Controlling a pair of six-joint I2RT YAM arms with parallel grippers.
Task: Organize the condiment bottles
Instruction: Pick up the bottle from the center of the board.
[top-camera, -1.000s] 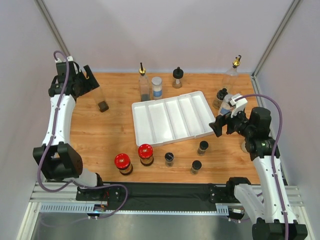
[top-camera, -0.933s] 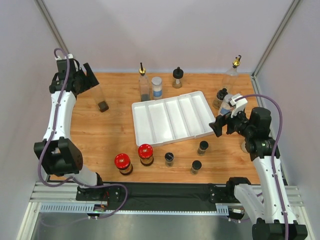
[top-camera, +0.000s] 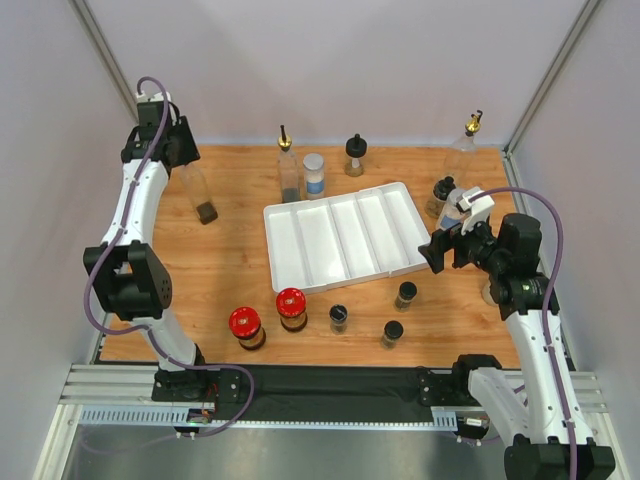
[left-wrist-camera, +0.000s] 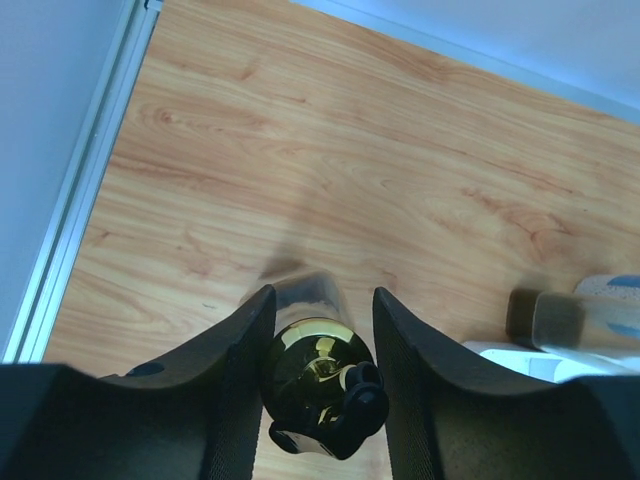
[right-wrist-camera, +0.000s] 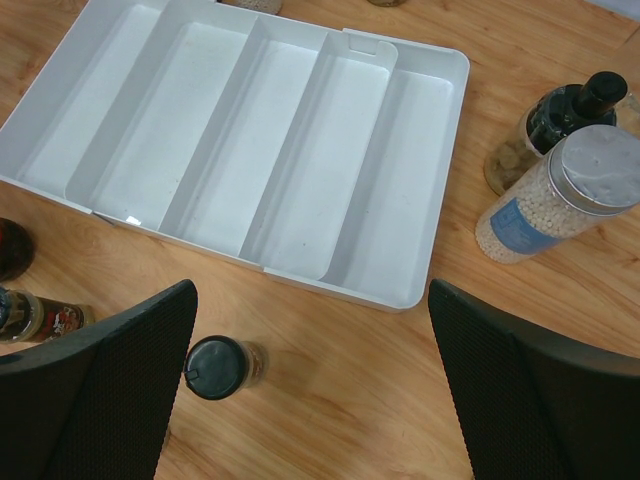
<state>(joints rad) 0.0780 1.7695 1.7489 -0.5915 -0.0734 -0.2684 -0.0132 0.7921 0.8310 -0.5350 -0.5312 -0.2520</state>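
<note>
Left wrist view: the left gripper (left-wrist-camera: 322, 300) clamps the gold cap of a clear gold-spouted bottle (left-wrist-camera: 315, 365) standing at the table's (left-wrist-camera: 350, 150) back-left corner; the top view hides that contact. Right wrist view: the right gripper (right-wrist-camera: 312, 290) is spread wide and empty above the white tray's (right-wrist-camera: 400, 300) near edge, with a black-capped spice jar (right-wrist-camera: 215, 367) beside one finger.

Gold-spout bottle (left-wrist-camera: 318, 385) body mostly hidden beneath its own top, visible glass blurred, dark bottle (left-wrist-camera: 545, 318) blurred, blue-label jar (left-wrist-camera: 608, 305) blurred and cropped at right edge, dark jar (right-wrist-camera: 8, 248) and labelled jar (right-wrist-camera: 40, 318) cropped at left edge, pale item (top-camera: 487, 291) mostly behind right arm (top-camera: 525, 275).
</note>
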